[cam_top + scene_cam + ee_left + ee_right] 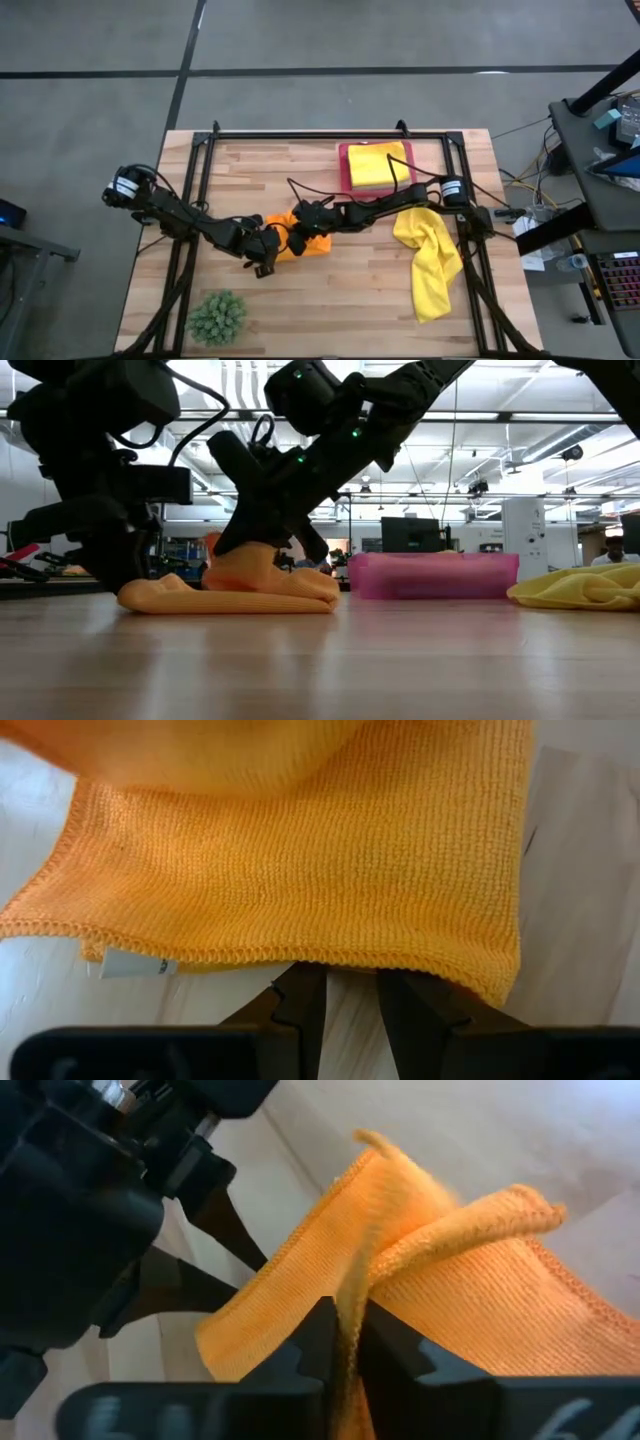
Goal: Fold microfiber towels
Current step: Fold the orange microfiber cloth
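Your two arms meet over the orange towel (305, 243), which lies bunched on the wooden table (330, 300) a little toward seven o'clock from the centre. Your right gripper (350, 1345) has its fingers pinched tight on a raised fold of that orange cloth, the fabric squeezed up between them into a crest, as the right wrist view shows plainly; in the low view the towel rises in a hump under that arm and trails flat on the wood to one side. Your left gripper (350, 995) sits at the towel's nine o'clock side with its fingers a narrow gap apart; the hemmed edge of the cloth, with a small white label (130, 963) peeking out beneath it, lies across the fingertips, and you cannot tell from here whether any cloth is caught between them. At about one o'clock from the centre the pink tray (344, 170) holds a neatly folded yellow towel (380, 165). A second yellow towel (430, 260) lies loose and crumpled at about four o'clock, well apart from the orange one. The spiky green plant ball (217, 317) rests near the table's seven o'clock corner.
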Controlling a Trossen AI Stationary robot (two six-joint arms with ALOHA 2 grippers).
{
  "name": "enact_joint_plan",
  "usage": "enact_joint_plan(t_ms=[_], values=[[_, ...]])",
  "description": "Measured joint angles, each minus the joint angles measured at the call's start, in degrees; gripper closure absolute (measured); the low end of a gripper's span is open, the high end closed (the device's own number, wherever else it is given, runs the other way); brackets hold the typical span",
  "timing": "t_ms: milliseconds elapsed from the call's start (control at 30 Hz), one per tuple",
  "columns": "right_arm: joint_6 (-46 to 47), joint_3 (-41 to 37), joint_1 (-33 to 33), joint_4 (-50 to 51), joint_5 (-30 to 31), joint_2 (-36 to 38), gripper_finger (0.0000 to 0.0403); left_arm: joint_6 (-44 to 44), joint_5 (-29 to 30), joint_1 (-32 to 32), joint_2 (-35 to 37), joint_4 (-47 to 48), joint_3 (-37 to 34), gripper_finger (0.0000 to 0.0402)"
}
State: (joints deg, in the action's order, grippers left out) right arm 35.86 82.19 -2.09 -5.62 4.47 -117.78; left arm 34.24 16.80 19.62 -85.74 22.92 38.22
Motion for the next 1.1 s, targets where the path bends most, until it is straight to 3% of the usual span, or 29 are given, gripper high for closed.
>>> enact_joint_plan(t_ms=[300,500,933,1100], values=[[-7.2,0.0,0.0,-0.3,-3.3,0.2,0.0253,0.0,0.0,0.0,0.4,0.1,0.2,0.0325],[-9.8,0.0,0.0,-0.8,-5.2,1.1,0.0205,0.0,-0.1,0.0,2.4,0.4,0.2,0.0325],[-19.8,0.0,0.0,-1.1,-7.6,3.4,0.0188,-0.1,-2.0,0.0,12.1,0.5,0.0,0.0325],[-26.4,0.0,-0.2,1.3,-7.6,6.7,0.0188,-0.1,-1.9,0.2,13.6,-3.4,0.3,0.0325]])
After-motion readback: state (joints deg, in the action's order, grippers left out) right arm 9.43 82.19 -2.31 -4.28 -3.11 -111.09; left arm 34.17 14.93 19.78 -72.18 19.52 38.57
